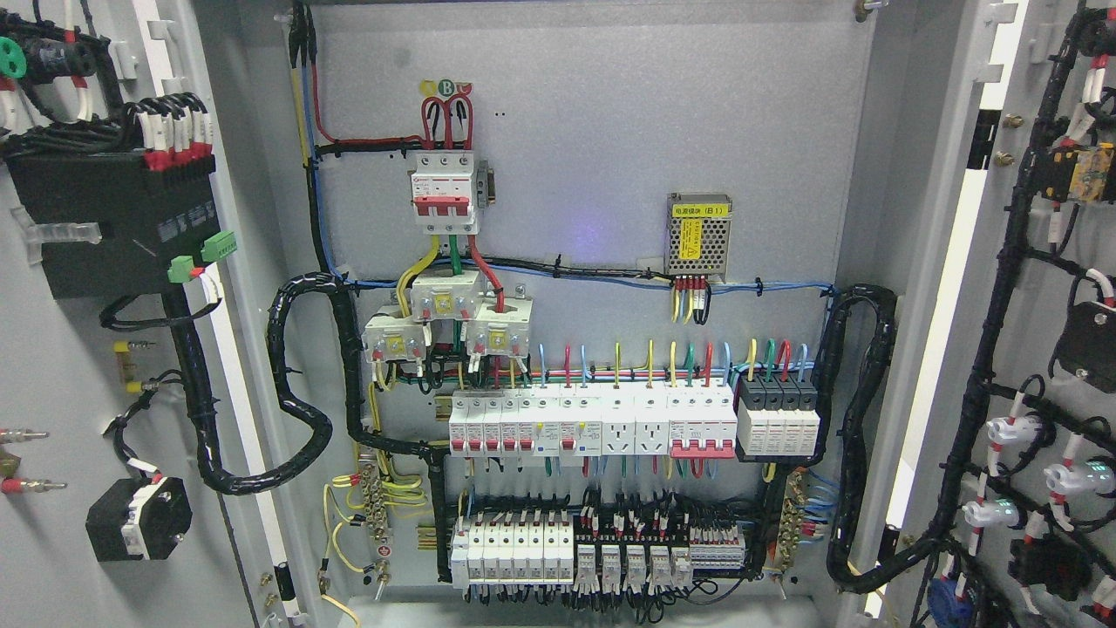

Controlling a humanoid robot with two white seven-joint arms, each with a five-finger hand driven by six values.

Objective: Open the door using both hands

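I am facing the grey back panel (593,157) of the cabinet, and the main gear is mounted on it. High on it sits a red-and-white main breaker (444,192), with 3 white transformer blocks (445,318) just below. To the right hangs a small mesh-cased power supply (698,235). Lower down runs a row of white breakers (593,423), ending in a black-topped block (778,417). Beneath that lies a row of terminals and relays (602,549).
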